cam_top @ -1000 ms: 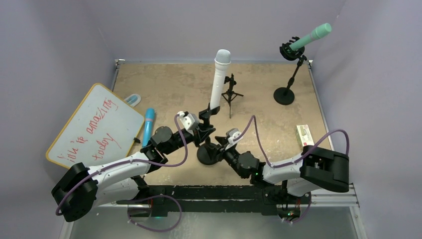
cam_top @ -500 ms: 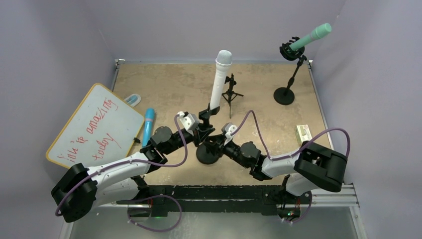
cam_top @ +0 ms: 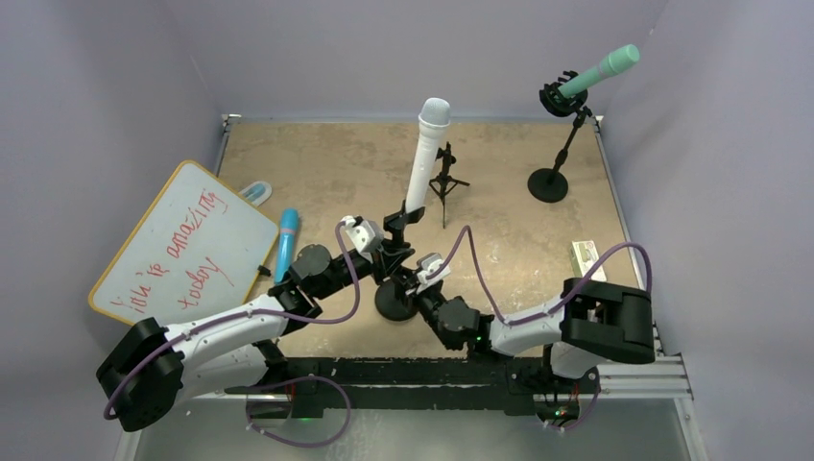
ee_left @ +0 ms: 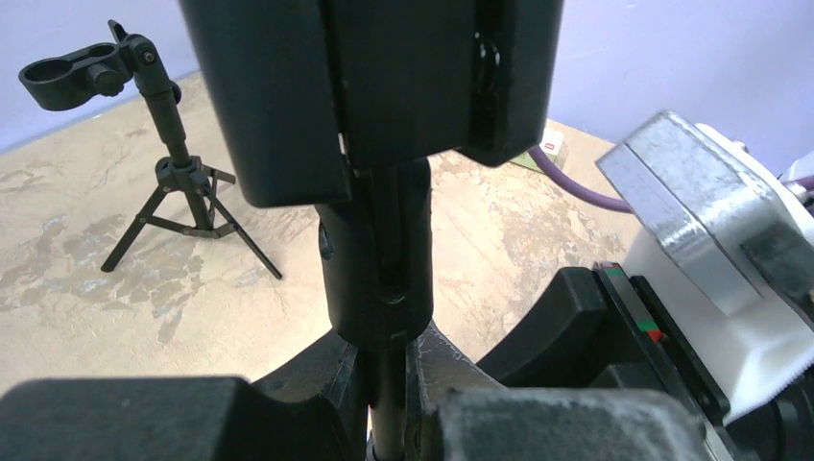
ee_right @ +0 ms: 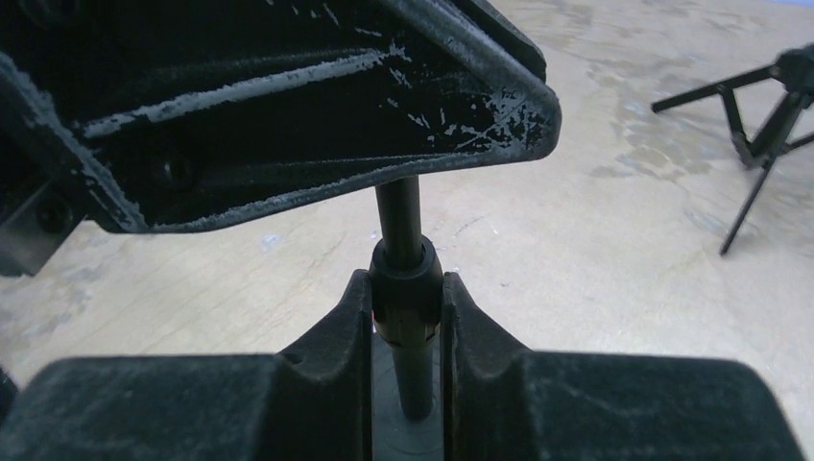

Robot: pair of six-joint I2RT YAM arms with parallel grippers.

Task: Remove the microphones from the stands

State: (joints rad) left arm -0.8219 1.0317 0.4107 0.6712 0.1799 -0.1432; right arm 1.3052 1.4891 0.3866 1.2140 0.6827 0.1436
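Note:
A white microphone [cam_top: 422,158] stands almost upright in the black clip [cam_top: 398,219] of a stand with a round base [cam_top: 391,303], near the table's front. My left gripper [cam_top: 392,257] is shut on the stand's thin pole [ee_left: 389,384] just under the clip joint [ee_left: 376,259]. Below it, my right gripper [cam_top: 407,288] is shut on the pole's collar [ee_right: 406,286], well above the base. In the right wrist view the left gripper's fingers [ee_right: 288,115] fill the top. Neither wrist view shows the microphone.
A small empty black tripod [cam_top: 443,178] stands behind the stand. At the back right a green microphone [cam_top: 600,72] sits in a second stand [cam_top: 549,184]. A whiteboard [cam_top: 182,245] and a blue microphone [cam_top: 286,245] lie left. A small box [cam_top: 586,259] lies right.
My right gripper's jaws have closed on the pole well above the base. The left gripper has kept its hold.

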